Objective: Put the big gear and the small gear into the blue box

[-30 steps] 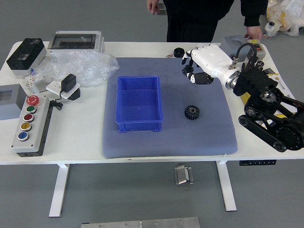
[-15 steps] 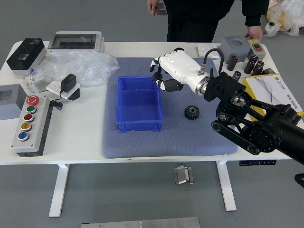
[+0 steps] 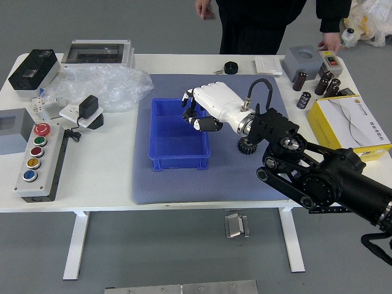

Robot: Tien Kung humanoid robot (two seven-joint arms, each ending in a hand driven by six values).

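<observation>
Your right hand, white with black fingertips (image 3: 223, 104), is over the top right part of the open blue plastic box (image 3: 179, 163), just left of the middle of the frame. Its fingers are closed together on a black gear with teeth (image 3: 189, 114), and the gear shows against the inside of the box. You have another black toothed gear (image 3: 246, 147) on the blue-grey mat (image 3: 184, 191), to the right of the box, near the middle of the frame. Your black right arm (image 3: 312, 174) comes in from the right and hides a bit of that gear. At the top of the frame, a person in black clothes (image 3: 257, 18) stands on the far side of the white table (image 3: 101, 184). One of their hands (image 3: 204, 8) hangs down near the top middle. Their other hand (image 3: 331, 41) is at the upper right, by a small pale box with a grey top (image 3: 331, 62).
</observation>
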